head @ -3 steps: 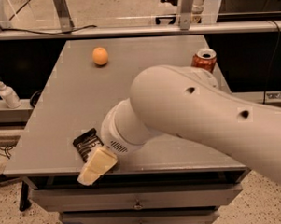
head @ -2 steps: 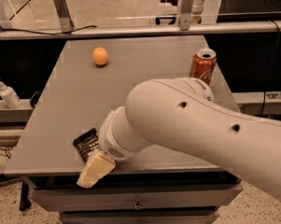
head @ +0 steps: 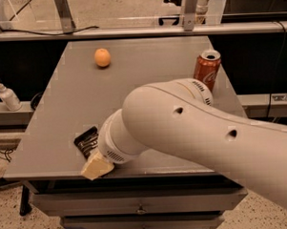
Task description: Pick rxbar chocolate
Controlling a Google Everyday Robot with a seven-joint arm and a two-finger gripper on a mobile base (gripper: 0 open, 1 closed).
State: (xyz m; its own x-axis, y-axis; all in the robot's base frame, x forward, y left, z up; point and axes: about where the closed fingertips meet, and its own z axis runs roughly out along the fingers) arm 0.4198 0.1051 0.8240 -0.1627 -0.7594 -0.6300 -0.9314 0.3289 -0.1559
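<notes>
The rxbar chocolate (head: 87,141) is a small black wrapped bar lying flat near the front left edge of the grey table (head: 146,73). Only its left part shows; the rest is hidden behind my arm. My gripper (head: 96,167) hangs at the end of the big white arm, just right of and in front of the bar, at the table's front edge. Only one cream-coloured finger shows. I cannot tell whether it touches the bar.
A red soda can (head: 207,69) stands at the right edge of the table. A round orange fruit (head: 102,57) lies at the back left. A white pump bottle (head: 8,95) stands on a ledge to the left. Drawers sit below the table front.
My arm has swung leftwards, uncovering most of the soda can. The gripper end stays close to the bar, which has shifted slightly towards the back.
</notes>
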